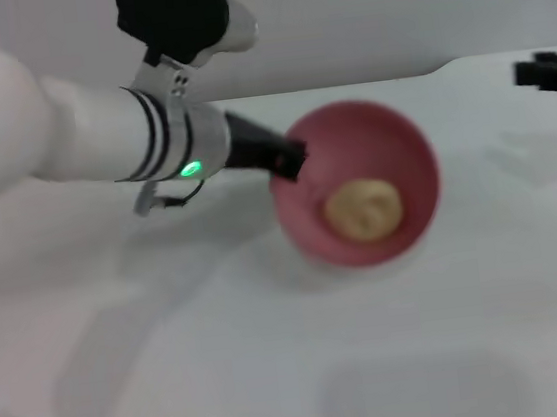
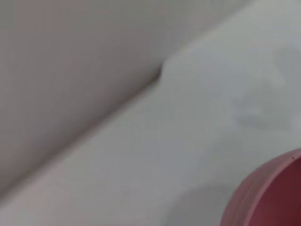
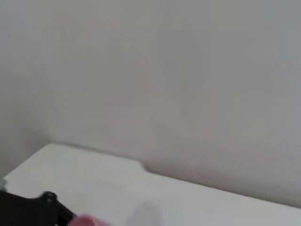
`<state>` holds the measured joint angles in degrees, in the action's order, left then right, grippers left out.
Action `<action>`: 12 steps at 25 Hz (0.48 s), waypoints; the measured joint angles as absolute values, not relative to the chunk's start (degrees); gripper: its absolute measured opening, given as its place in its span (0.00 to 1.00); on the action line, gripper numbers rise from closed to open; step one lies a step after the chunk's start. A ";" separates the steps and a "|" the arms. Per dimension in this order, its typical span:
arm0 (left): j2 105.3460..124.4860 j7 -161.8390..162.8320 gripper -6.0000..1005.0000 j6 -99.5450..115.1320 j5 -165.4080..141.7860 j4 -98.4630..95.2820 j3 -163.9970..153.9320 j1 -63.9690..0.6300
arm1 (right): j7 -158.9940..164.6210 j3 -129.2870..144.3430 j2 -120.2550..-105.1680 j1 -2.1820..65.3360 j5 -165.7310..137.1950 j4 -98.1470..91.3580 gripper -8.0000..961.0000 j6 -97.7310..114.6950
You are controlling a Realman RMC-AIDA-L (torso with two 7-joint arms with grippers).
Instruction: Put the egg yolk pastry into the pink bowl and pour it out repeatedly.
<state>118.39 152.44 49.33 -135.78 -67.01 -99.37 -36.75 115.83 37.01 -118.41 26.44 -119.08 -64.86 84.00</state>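
Note:
The pink bowl (image 1: 357, 191) is tilted toward me, above the white table, with its opening facing the camera. The egg yolk pastry (image 1: 363, 209) lies inside it, low in the bowl. My left gripper (image 1: 288, 159) is shut on the bowl's left rim and holds it up. The bowl's outer wall (image 2: 265, 195) shows in the left wrist view. My right gripper (image 1: 550, 70) is at the far right edge of the head view, away from the bowl. The right wrist view shows a bit of pink bowl (image 3: 87, 221) and the left gripper's black finger (image 3: 33, 209).
The white table (image 1: 277, 370) spreads around the bowl. A grey wall (image 1: 386, 5) stands behind the table's far edge.

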 joint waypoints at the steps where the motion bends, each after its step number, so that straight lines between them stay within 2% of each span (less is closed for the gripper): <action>1: 118.33 152.19 0.00 44.55 -135.78 -67.52 -101.93 -35.68 | 115.83 35.96 -118.41 25.94 -119.08 -64.33 0.40 84.01; 7: 118.31 148.13 0.00 17.35 -136.62 -67.95 -114.78 -29.69 | 115.83 30.14 -118.33 23.18 -118.65 -60.57 0.42 84.54; 12: 118.64 136.20 0.00 -13.69 -138.29 -61.29 -127.20 -26.53 | 115.83 28.50 -118.29 22.60 -118.56 -58.28 0.43 84.57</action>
<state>118.64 136.20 -13.69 -138.29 -61.29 -127.20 -26.53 115.84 28.50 -118.29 22.60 -118.56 -58.28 84.57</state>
